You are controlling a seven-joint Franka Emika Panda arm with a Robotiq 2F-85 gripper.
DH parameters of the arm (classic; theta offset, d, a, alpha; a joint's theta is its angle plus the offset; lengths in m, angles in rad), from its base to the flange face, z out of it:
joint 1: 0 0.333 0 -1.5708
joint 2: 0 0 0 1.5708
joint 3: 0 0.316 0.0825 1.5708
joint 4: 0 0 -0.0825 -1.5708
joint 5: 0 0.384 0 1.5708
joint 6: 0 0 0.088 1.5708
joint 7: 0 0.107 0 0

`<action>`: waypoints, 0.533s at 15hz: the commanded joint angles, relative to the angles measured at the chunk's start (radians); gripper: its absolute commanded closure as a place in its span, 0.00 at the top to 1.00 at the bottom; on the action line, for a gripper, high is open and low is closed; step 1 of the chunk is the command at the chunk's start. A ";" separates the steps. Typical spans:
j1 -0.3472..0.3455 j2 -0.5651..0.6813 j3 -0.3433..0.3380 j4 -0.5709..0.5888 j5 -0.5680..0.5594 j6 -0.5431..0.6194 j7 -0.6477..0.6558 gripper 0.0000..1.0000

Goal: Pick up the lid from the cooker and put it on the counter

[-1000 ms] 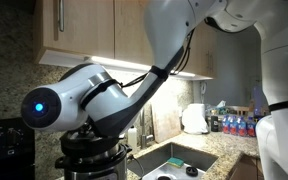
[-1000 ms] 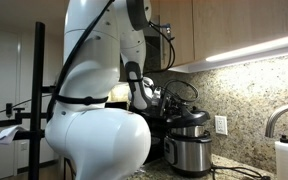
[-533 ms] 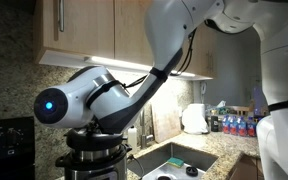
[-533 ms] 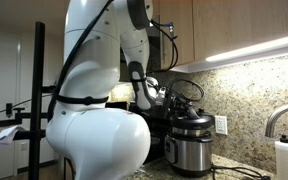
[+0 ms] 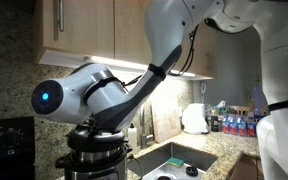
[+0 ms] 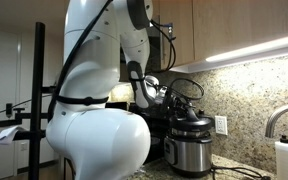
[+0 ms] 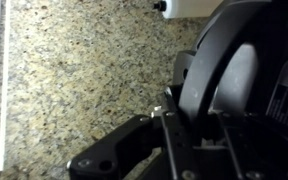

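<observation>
Most of an exterior view is filled by the white arm (image 5: 114, 95). Beneath it the cooker (image 5: 94, 163) stands on the counter (image 5: 220, 158) beside the sink (image 5: 174, 162), with its top hidden. In an exterior view from behind the arm, the lid (image 6: 191, 120) is held just above the cooker, and the gripper (image 6: 168, 100) is close above it. In the wrist view, black fingers (image 7: 114, 158) appear drawn nearly together in front of speckled granite; they clamp the lid. The lid is probably rigid, fairly heavy and smooth-domed. Its raised top handle is the place to grip, centred so the lid does not tilt.
</observation>
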 commanded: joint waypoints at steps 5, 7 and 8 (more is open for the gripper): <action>-0.038 -0.011 -0.032 0.067 0.382 0.007 -0.503 0.06; -0.051 -0.007 -0.044 0.116 0.486 -0.014 -0.629 0.03; -0.055 -0.004 -0.048 0.133 0.524 -0.025 -0.673 0.05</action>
